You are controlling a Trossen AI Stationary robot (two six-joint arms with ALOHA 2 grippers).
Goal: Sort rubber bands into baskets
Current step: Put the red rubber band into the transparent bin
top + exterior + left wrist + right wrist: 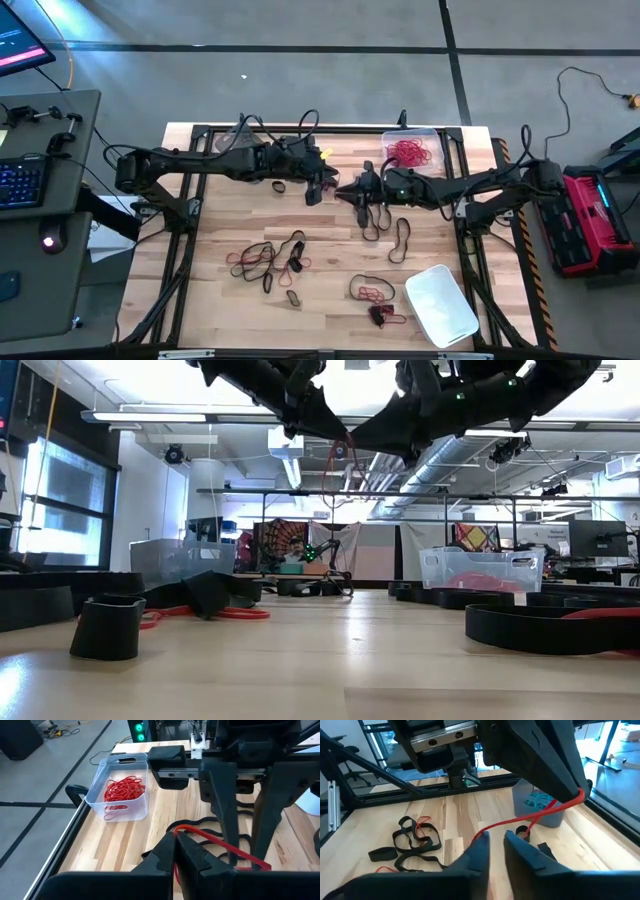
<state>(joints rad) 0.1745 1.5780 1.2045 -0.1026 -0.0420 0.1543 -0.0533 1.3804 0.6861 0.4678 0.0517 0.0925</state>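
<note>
- Pincers met over the middle of the counter (330,260): your left pincer (316,188) and your right pincer (360,192) faced each other, raised well above the wood.
- You had the left pincer (174,851) fully closed on a red rubber band (220,847), which stretched away from its tips to the right arm.
- You had the right pincer (492,840) narrowed to a small gap, with the same red band (530,817) lying at its tips; whether it was already gripping, I cannot tell.
- Beyond your right pincer, at the counter's far edge, stood a clear basket (412,150) holding a heap of red bands (125,788).
- Behind your left pincer, at the same far edge, sat a second tub (542,810) with teal-blue bands (538,799) inside.
- Nearer the front edge, on the right arm's side, a whitish basket (441,305) lay at an angle.
- Below both pincers, loose dark and red bands (268,258) lay scattered, with two dark loops (402,240) just under your right pincer.
</note>
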